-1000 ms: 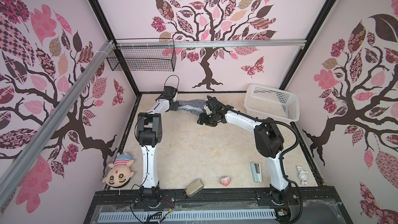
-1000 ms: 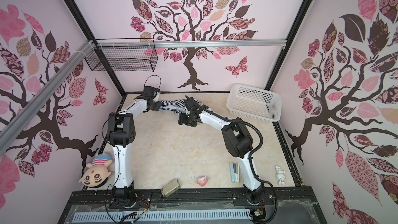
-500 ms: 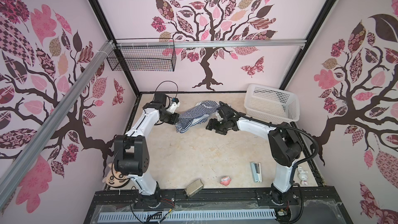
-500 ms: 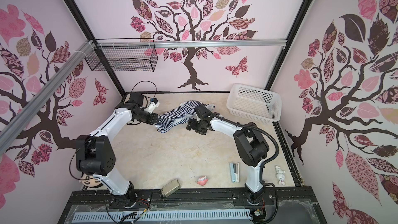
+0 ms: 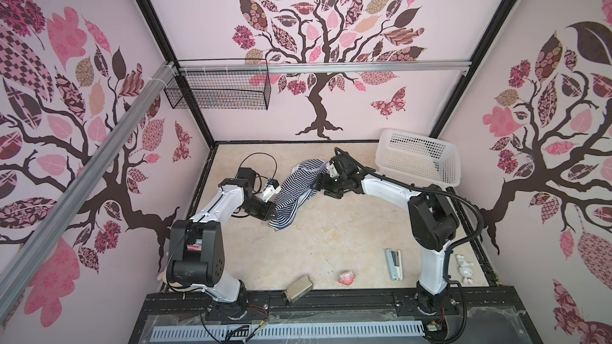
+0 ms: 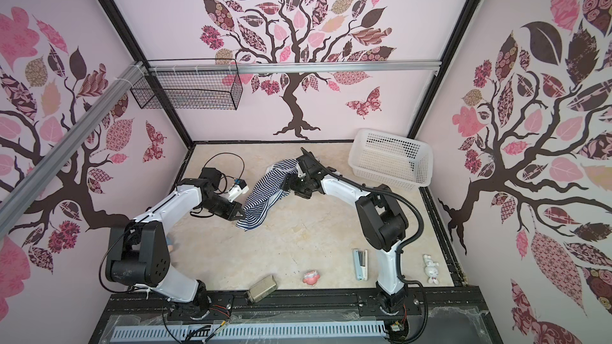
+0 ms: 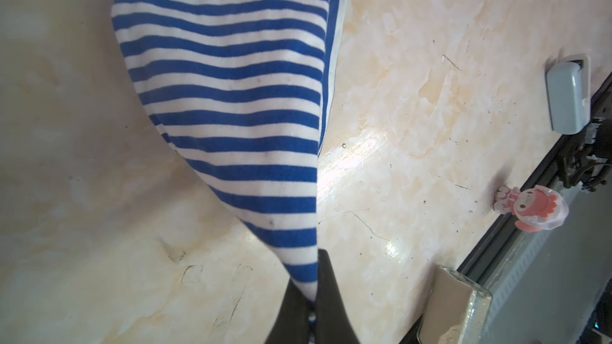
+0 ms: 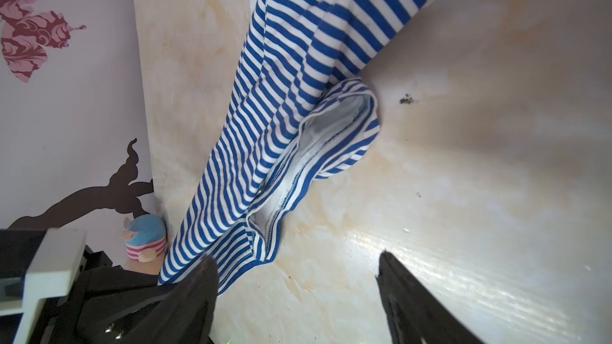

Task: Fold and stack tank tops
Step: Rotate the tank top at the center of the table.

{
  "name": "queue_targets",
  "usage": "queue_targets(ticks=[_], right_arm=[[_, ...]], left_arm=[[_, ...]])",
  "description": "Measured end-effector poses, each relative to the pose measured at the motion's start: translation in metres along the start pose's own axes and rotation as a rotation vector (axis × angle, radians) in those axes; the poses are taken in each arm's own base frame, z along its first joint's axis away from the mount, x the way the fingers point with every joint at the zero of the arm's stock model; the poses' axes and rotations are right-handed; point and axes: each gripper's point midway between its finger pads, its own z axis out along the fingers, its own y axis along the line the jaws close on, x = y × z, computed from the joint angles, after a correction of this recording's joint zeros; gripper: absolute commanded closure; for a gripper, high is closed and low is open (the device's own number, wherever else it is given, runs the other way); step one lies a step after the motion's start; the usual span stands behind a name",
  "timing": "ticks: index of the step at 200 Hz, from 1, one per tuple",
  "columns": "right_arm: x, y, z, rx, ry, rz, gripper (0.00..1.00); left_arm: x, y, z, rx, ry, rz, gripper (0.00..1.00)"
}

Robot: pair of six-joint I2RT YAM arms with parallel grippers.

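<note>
Pulled from a bunch into a long strip over the table [image 5: 331, 243], the tank top [image 5: 291, 193] now stretches from the left fingers [image 7: 331, 299], pinched on its corner, to beside the right fingers [image 8: 404, 299], wide apart and empty, so spreading it flat likely comes before any fold.

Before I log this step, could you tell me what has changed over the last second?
The left gripper, jaws shut on a corner of the navy-and-white striped cloth tank top, came forward from the back, drawing the bunched cloth out into a long diagonal band. Both elbows swung outward. The right gripper stayed near the cloth's far end, jaws open. The white perforated plastic basket and grey stapler did not move.
</note>
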Motion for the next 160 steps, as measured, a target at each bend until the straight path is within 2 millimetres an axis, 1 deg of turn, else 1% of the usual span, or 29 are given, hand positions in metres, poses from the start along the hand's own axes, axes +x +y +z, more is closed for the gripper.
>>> queue_targets(ticks=[9, 20, 36, 50, 69, 89, 114, 136, 160], right_arm=[[-0.005, -0.004, 0.005, 0.002, 0.0, 0.013, 0.24], [-0.013, -0.007, 0.009, 0.004, -0.003, 0.027, 0.27], [-0.026, -0.011, 0.012, 0.007, -0.015, 0.046, 0.32], [-0.038, -0.008, 0.015, 0.0, -0.028, 0.05, 0.38], [-0.052, -0.004, 0.02, -0.012, -0.038, 0.049, 0.43], [-0.059, -0.003, 0.027, -0.003, -0.033, 0.048, 0.47], [-0.058, -0.011, 0.033, 0.036, -0.02, 0.04, 0.51], [-0.053, -0.016, 0.034, 0.06, -0.004, 0.032, 0.51], [-0.05, -0.02, 0.034, 0.083, 0.004, 0.02, 0.52]], left_arm=[[0.004, 0.001, 0.002, -0.009, 0.008, -0.01, 0.58], [0.009, 0.002, 0.002, -0.024, 0.009, 0.001, 0.5], [0.014, 0.003, -0.001, -0.058, -0.003, -0.002, 0.44], [0.014, 0.003, -0.007, -0.089, -0.025, 0.007, 0.4], [0.013, 0.004, -0.014, -0.126, -0.053, 0.026, 0.39], [0.017, 0.008, -0.015, -0.158, -0.058, 0.034, 0.39], [0.03, 0.011, -0.01, -0.179, -0.03, 0.04, 0.39], [0.042, 0.01, -0.009, -0.197, -0.022, 0.053, 0.39], [0.05, 0.008, -0.01, -0.209, -0.025, 0.07, 0.4]])
